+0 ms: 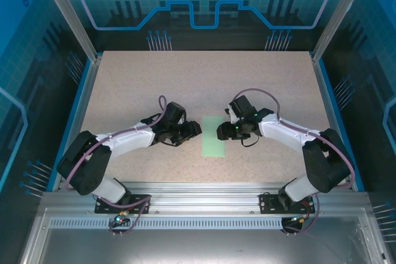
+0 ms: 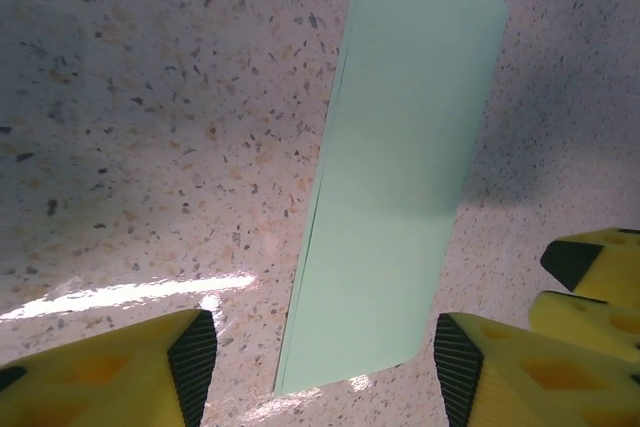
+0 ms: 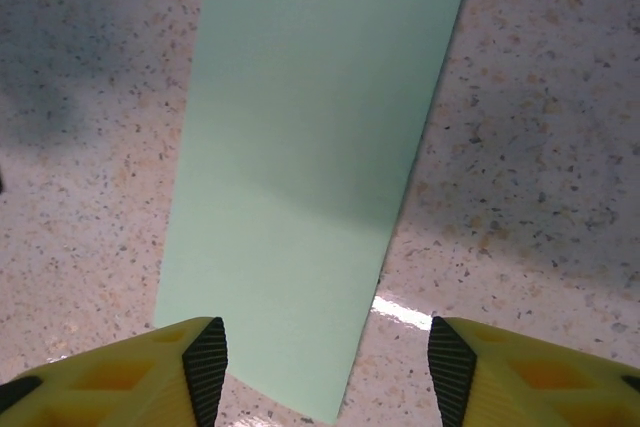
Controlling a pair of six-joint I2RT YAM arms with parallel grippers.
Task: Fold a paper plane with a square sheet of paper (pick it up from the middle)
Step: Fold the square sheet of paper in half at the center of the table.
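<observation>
The pale mint-green sheet of paper [image 1: 213,136] lies flat on the speckled table, folded in half into a long narrow rectangle; it does not have the shape of a paper plane. Two layered edges show along its left side in the left wrist view [image 2: 400,177]. My left gripper [image 1: 197,129] is open just left of the strip, its yellow fingers straddling the near end [image 2: 315,357]. My right gripper [image 1: 221,133] is open at the strip's right edge, one finger over the paper [image 3: 328,362]. The right gripper's fingertips [image 2: 590,277] also show in the left wrist view. Nothing is held.
The beige speckled tabletop [image 1: 204,78] stretches far behind the arms. Blue-lit transparent walls [image 1: 74,35] close in the sides and back. A metal rail [image 1: 198,190] with the arm bases runs along the near edge.
</observation>
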